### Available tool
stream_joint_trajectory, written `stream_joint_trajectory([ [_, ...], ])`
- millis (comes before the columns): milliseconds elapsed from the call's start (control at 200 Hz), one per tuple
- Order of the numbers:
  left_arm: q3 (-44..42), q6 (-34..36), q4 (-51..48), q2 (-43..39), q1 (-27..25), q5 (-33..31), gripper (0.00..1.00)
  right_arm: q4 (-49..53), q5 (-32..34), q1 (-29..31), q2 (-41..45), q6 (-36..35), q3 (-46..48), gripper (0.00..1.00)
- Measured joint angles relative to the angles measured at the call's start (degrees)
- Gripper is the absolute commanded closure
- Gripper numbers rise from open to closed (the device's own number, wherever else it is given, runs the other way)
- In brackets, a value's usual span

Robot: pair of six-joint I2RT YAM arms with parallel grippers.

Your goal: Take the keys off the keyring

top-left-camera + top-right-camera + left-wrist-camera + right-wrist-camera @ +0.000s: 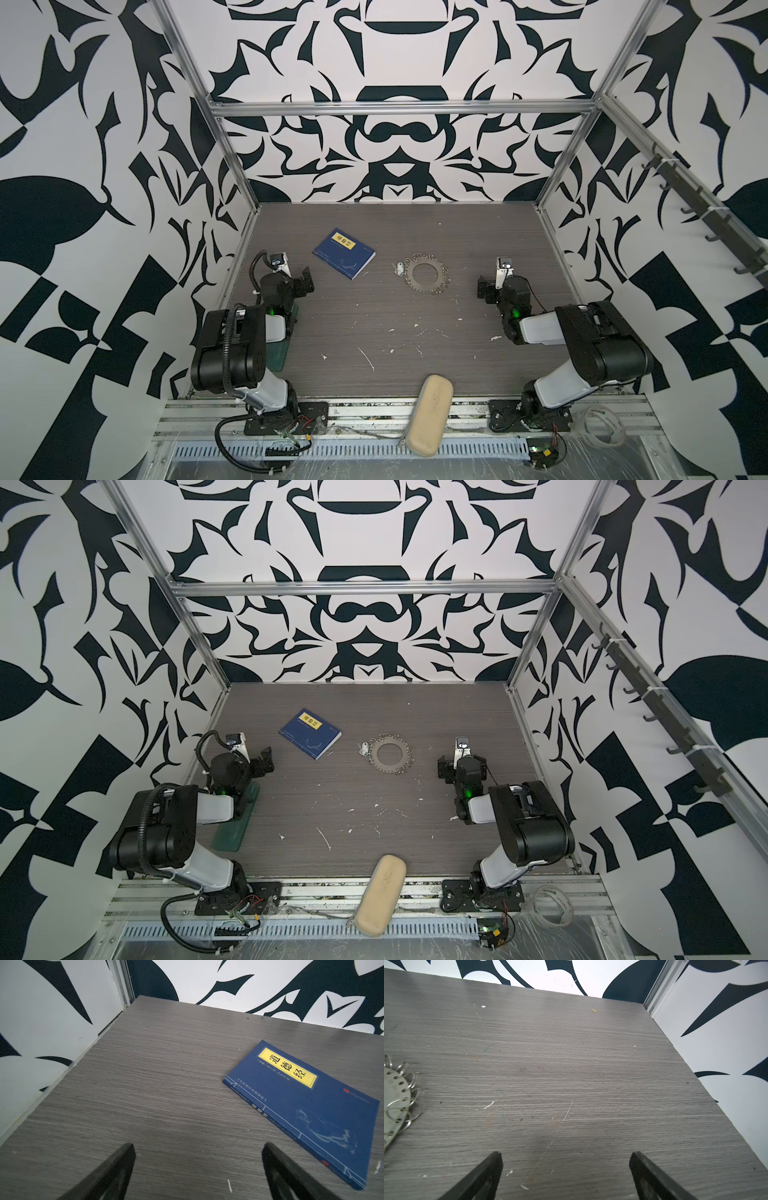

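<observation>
The keyring (426,287) (390,768), a flat grey metal ring rimmed with small wire rings, lies mid-table in both top views. The keys (399,269) (364,748), a small silver key with a pale tag, rest at its left rim. My left gripper (302,281) (266,759) hangs open far to the left of the ring, over bare table (198,1146). To the ring's right, my right gripper (484,286) (444,769) is open and empty (565,1154). The right wrist view catches only the keyring's edge (394,1093).
A blue book (344,253) (310,733) (307,1105) lies between the left gripper and the keyring. A beige case (430,411) (380,893) overhangs the front edge. A green flat object (280,349) (235,820) sits under the left arm. Patterned walls enclose three sides.
</observation>
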State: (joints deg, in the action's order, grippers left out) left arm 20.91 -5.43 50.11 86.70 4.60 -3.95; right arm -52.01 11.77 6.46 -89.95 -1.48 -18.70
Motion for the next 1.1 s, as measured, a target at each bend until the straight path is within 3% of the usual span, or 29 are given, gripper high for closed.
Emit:
stream_joint_trajectory([
  [85, 0.3, -0.7, -6.8, -8.9, -1.1, -3.0, 0.01, 3.1, 0.0, 0.0, 3.3, 0.0, 0.1, 0.0],
  [195, 6.5, -3.7, -19.5, -19.6, -1.9, -4.7, 0.01, 17.9, 1.5, 0.0, 14.0, 2.3, -3.9, 0.0],
  [385, 17.8, -11.8, -33.9, -23.1, -5.4, -3.3, 0.01, 41.5, 1.3, 0.0, 22.4, 10.5, -20.3, 0.0],
  [580, 26.1, -18.1, -45.8, -13.3, -20.9, -1.1, 0.03, 58.5, -8.2, 0.1, 21.7, 20.2, -26.9, 0.0],
  [710, 31.0, -21.2, -48.6, -3.7, -27.7, 1.6, 0.08, 64.0, -15.2, 0.8, 20.9, 25.1, -26.7, 0.0],
  [870, 37.2, -25.0, -49.2, 7.4, -29.5, 7.1, 0.21, 65.9, -21.4, 1.2, 20.8, 28.2, -25.6, 0.0],
  [1100, 47.2, -28.1, -49.3, 20.9, -29.9, 15.9, 0.39, 66.8, -25.2, 1.2, 20.9, 29.6, -23.8, 0.0],
])
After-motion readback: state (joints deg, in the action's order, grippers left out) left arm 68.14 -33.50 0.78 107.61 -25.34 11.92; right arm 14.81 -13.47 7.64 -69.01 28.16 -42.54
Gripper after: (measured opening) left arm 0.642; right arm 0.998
